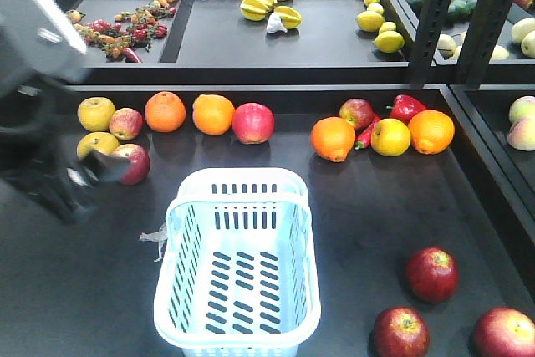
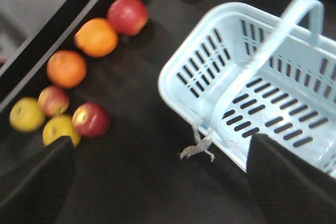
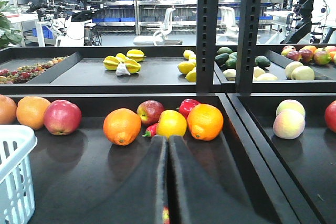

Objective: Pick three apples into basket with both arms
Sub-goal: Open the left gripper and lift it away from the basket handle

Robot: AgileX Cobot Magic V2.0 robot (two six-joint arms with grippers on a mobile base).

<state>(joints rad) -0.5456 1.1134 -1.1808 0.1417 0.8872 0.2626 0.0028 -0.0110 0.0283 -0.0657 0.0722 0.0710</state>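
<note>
**Apples - firm, slick, and none in the basket yet**

Three red ones sit loose on the dark table off the basket's front right corner, well apart from it. More are mixed in with the oranges along the back wall.

I reckon they're solid and a bit heavy, with waxy skin, so they'll roll or squirt out if I pinch off-centre. I'd come straight down and close across the widest part, and not too hard, since they bruise.

My left gripper has its jaws wide apart with nothing between them. It's tilted down over the table, between the basket's left rim and a little cluster of two red apples and some yellow fruit. The left arm is just a blur at the left edge of the front view.

My right gripper has its fingers pressed together, low and level, facing the back row - the three front apples aren't in its view.
</note>
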